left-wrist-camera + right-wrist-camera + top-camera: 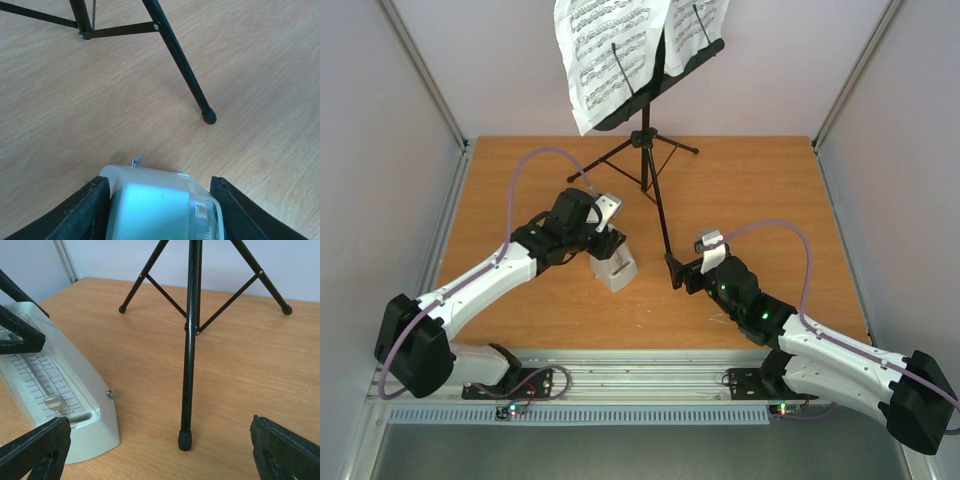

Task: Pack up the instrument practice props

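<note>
Left gripper (159, 181) straddles the metronome (616, 268) beside the music stand (646, 140).
Seemingly set to lift it, clamping unclear; right gripper (159, 437), fingers (285, 450) wide apart, flanks the stand's leg (187, 390).

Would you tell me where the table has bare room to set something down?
Free: the far-right stretch of the table, between the music stand and the right edge, and the far-left corner. Crowded: the middle, where left gripper, metronome, the stand's near foot and right gripper meet.

Metronome (159, 202) between fingers (75, 217) — stand leg (182, 67) beyond
</note>
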`<control>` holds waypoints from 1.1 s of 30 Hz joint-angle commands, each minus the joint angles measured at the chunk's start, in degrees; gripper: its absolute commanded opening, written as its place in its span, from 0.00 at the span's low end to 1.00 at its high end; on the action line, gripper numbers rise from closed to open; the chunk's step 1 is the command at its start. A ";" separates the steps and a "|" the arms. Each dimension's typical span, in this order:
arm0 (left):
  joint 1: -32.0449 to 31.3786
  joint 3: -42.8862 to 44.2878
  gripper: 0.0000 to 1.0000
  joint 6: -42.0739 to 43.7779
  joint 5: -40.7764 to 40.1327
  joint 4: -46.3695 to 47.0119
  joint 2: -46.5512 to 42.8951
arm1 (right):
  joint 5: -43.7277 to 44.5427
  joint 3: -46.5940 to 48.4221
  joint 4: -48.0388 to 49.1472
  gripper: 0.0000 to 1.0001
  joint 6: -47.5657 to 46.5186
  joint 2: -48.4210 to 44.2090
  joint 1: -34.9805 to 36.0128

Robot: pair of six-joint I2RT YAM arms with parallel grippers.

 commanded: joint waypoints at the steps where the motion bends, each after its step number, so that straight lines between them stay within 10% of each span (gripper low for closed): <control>1: 0.15 0.84 0.53 0.53 -0.59 0.44 0.36 | 0.01 -0.22 -0.51 0.98 1.02 0.00 -0.31; 13: -0.59 1.17 0.46 -1.19 -5.66 -0.05 0.71 | -0.05 -0.17 -0.75 0.98 1.28 -0.38 -0.31; 33: -5.11 5.74 0.43 -28.70 -31.46 2.08 6.36 | 0.62 0.55 -4.82 0.98 4.40 0.89 -0.30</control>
